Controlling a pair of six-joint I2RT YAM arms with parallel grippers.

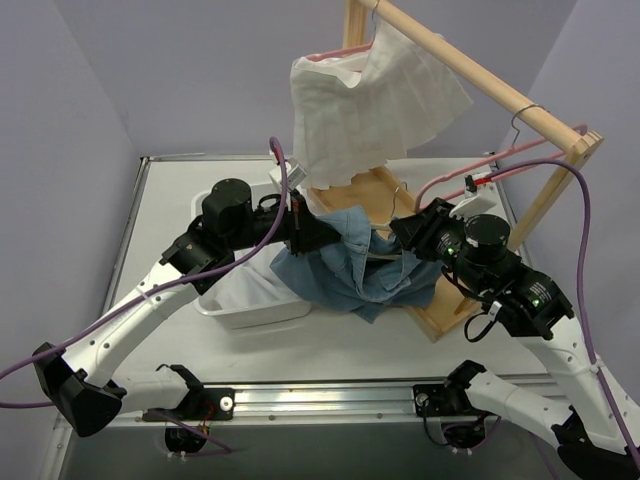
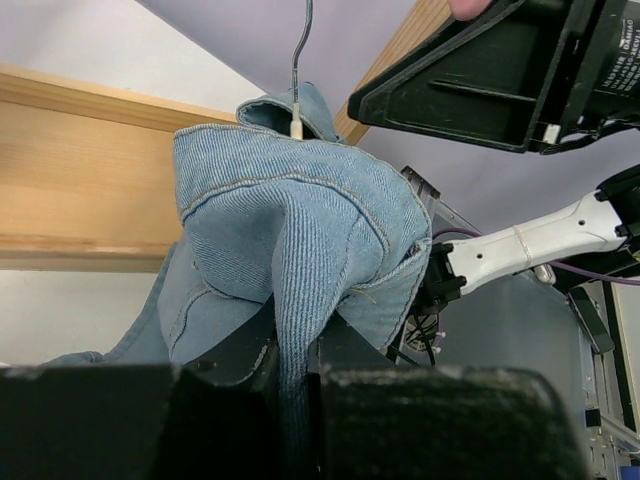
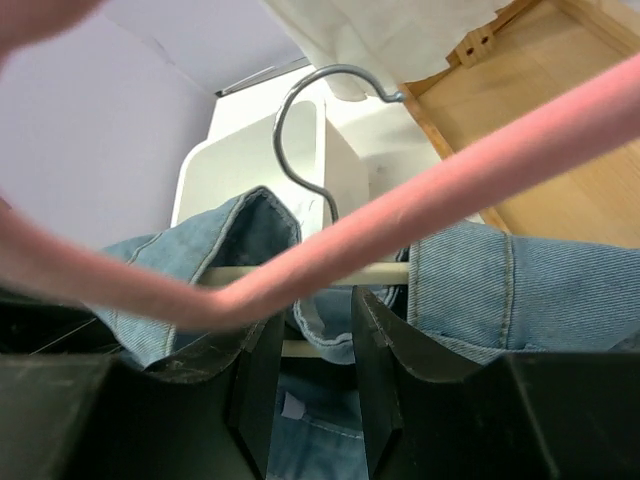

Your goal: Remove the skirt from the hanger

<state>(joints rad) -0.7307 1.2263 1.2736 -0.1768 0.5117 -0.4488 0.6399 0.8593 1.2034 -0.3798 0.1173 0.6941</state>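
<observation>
**Left gripper** [image 2: 295, 352]: my fingers are closed on a bunched fold of the denim skirt [image 2: 300, 230]. In the left wrist view the fabric rises from between the two fingers and spreads above them. In the top view this gripper [image 1: 312, 235] sits at the left edge of the skirt [image 1: 345, 270], above the far right corner of the white bin [image 1: 245, 305].

**Right gripper** [image 3: 318, 365]: my fingers stand a short gap apart. The cream bar of the hanger [image 3: 300, 272] crosses just beyond them, with denim on both sides of the gap. I cannot tell whether the pads press on the hanger or the cloth. In the top view this gripper [image 1: 403, 230] meets the skirt's far right edge.

**Skirt position:** the skirt is on its hanger. The waistband wraps the cream bar, and the wire hook [image 3: 300, 130] rises free above the denim, hooked on nothing. The rest of the skirt hangs slack between my two grippers, in the air above the bin's right rim and the base board of the wooden rack [image 1: 500, 95].

**Surroundings:**
- A pink hanger [image 3: 420, 215] crosses the right wrist view, blurred and close to the lens.
- A white garment [image 1: 370, 95] hangs from the rack's top rail, on the far side of the skirt.
</observation>
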